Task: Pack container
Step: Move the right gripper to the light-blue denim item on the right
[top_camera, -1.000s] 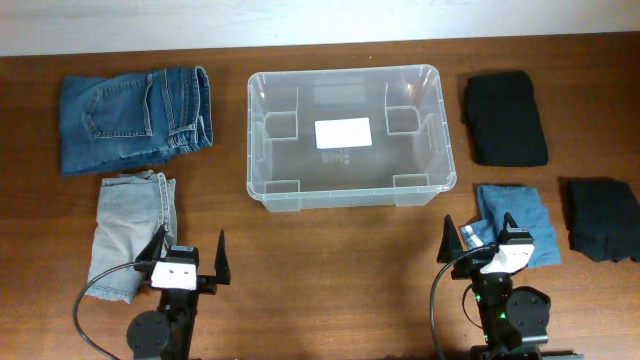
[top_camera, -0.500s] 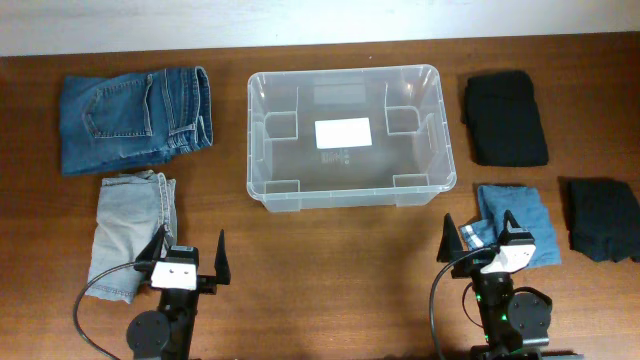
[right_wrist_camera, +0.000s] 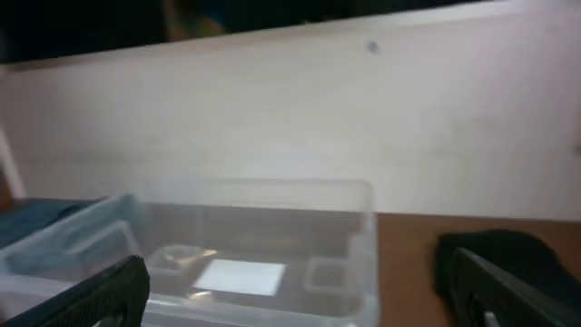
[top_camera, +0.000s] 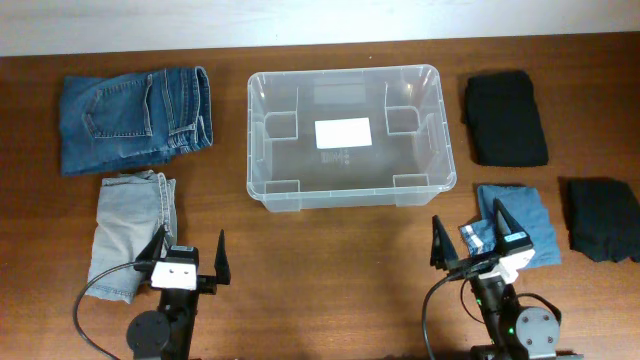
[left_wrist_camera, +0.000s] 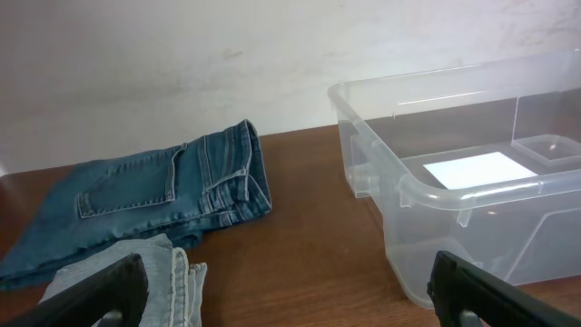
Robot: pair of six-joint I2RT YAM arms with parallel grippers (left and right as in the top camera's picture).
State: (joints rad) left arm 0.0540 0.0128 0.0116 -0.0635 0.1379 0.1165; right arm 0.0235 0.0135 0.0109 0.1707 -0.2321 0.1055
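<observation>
Centrally, container [top_camera: 345, 72] beside jeans [top_camera: 135, 118]

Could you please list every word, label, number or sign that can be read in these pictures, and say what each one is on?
No text here can be read.
White label on the base of the container: looks blank.
Small dark print just below that label: too small to read.
Tag on the light blue cloth: too small to read.

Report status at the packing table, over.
Left pincer and right pincer both open, holding nothing. Container upright, empty. Folded jeans and black garment lie beside it, not blocking.
</observation>
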